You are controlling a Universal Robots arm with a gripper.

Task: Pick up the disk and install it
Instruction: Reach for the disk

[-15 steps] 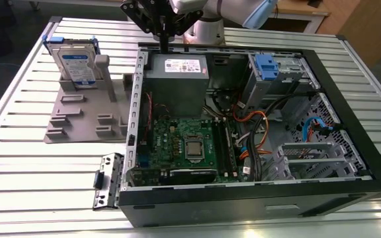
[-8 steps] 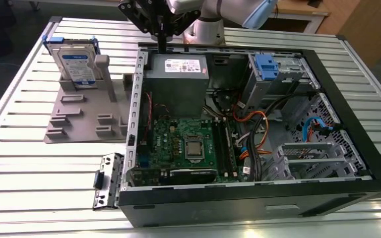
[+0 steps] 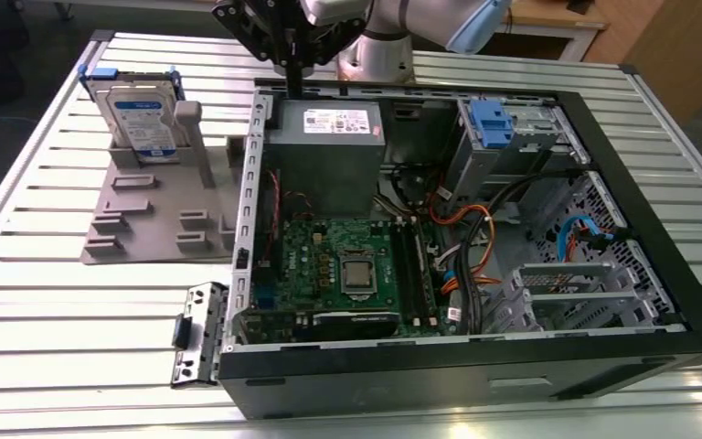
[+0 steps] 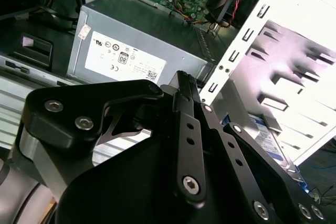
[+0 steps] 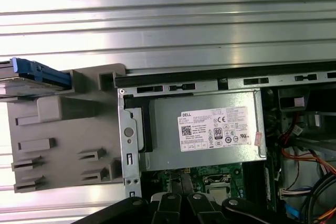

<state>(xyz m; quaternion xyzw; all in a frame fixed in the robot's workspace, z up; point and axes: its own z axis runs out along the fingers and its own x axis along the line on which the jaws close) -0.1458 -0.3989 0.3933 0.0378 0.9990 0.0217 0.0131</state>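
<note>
While your tool [image 3: 292, 84] hangs over the far edge of the open computer case [image 3: 658, 251], its fingers are pressed together with nothing between them; you can see them meet in a single black tip in the second wrist view [image 4: 182, 77]. In the exterior view that tip sits just above the corner of the grey power supply [image 3: 323, 151], the metal box with the white sticker, which you also see in both wrist views [image 4: 136, 45] [image 5: 210, 129].

Your disk [image 3: 142, 114] is not in the case. It stands upright on its edge in the grey plastic fixture [image 3: 143, 215] on the slatted metal bench [image 3: 34, 302], to the exterior view's left of the case and clearly apart from the tool. Its label faces the camera and its blue carrier frame runs round the top and sides. In the first wrist view you see the frame edge-on [image 5: 39, 73] at one end of the fixture [image 5: 58, 140].

Inside the case you have the green motherboard [image 3: 326, 265] below the power supply, and a blue plastic tab [image 3: 488, 117] at the drive cage on the exterior view's right. A loose metal bracket [image 3: 198, 334] lies on the bench beside the case's near corner.
</note>
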